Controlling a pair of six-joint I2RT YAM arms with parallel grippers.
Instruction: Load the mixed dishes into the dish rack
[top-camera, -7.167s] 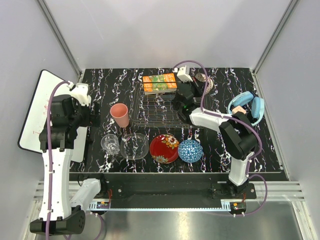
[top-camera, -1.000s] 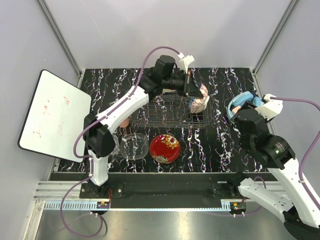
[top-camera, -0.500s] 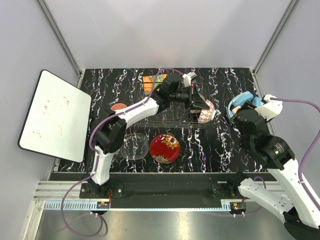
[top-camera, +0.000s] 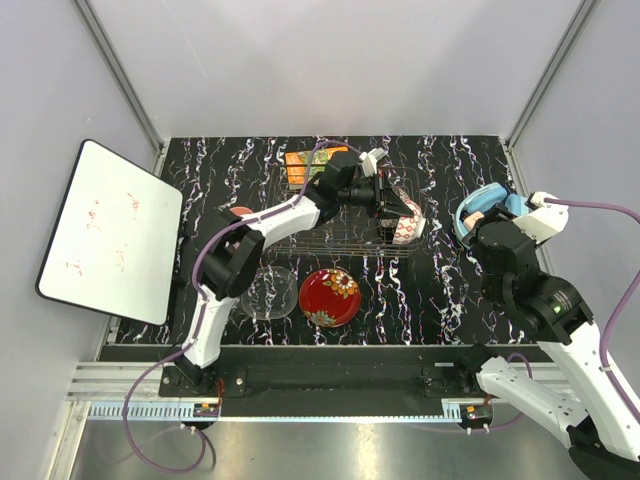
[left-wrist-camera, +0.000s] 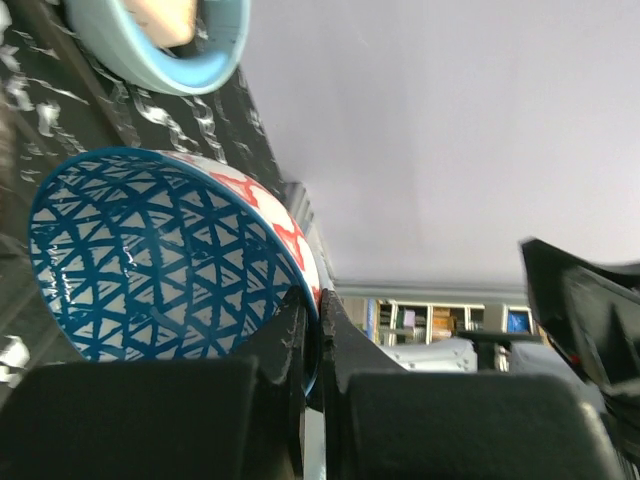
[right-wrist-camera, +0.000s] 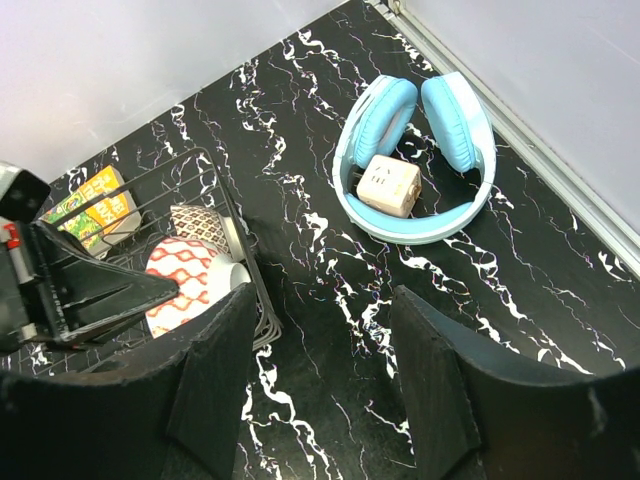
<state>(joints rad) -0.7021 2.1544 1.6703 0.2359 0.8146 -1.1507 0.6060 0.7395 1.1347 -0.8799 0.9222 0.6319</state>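
My left gripper is shut on the rim of the blue patterned bowl, which has blue triangles inside and a red-and-white outside. The bowl is tipped on its side at the right end of the wire dish rack, beside the brownish patterned bowl. In front of the rack, the red floral plate and the clear glass bowl lie on the table. The pink cup peeks out behind the left arm. My right gripper hangs open over bare table, right of the rack.
Blue headphones with a small beige block inside lie at the right of the table. An orange-green carton sits at the rack's far left corner. A whiteboard leans at the left. The black marble tabletop ends near the arm bases.
The left gripper has lowered the blue bowl from above the rack into its right end and tipped it sideways. Several seconds ago that bowl stood on the table and the right arm was at the rack.
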